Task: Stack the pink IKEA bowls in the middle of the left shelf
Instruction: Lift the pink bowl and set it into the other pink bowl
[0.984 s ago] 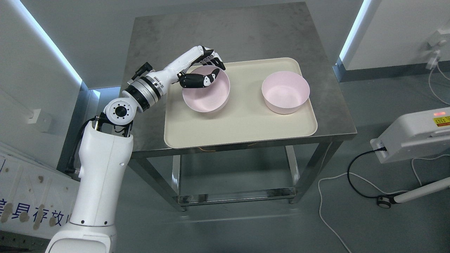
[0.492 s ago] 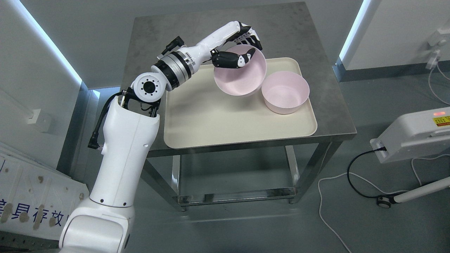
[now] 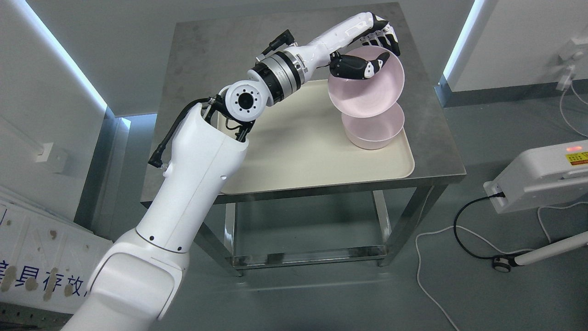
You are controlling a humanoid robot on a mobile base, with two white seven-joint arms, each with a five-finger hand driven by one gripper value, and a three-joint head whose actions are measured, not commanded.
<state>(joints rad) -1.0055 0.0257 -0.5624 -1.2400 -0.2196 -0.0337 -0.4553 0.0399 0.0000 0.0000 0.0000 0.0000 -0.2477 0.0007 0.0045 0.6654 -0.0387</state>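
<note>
My left hand (image 3: 374, 48) is shut on the far rim of a pink bowl (image 3: 367, 92), thumb inside and fingers outside. It holds the bowl lifted and tilted toward me, directly above a second pink bowl (image 3: 373, 131). The second bowl stands upright at the right end of a cream tray (image 3: 294, 156), its far part hidden behind the held bowl. The tray lies on a steel table (image 3: 206, 55). My left arm reaches across the tray from the lower left. My right arm is out of view.
The table has a lower steel shelf (image 3: 303, 255) between its legs. A white device (image 3: 542, 177) with a black cable and white cords is above the floor at right. A white panel with print (image 3: 32, 266) leans at the lower left.
My left hand has carried the held bowl up and to the right, from the tray's left part to above the second bowl, tilting it more. The second bowl has not moved.
</note>
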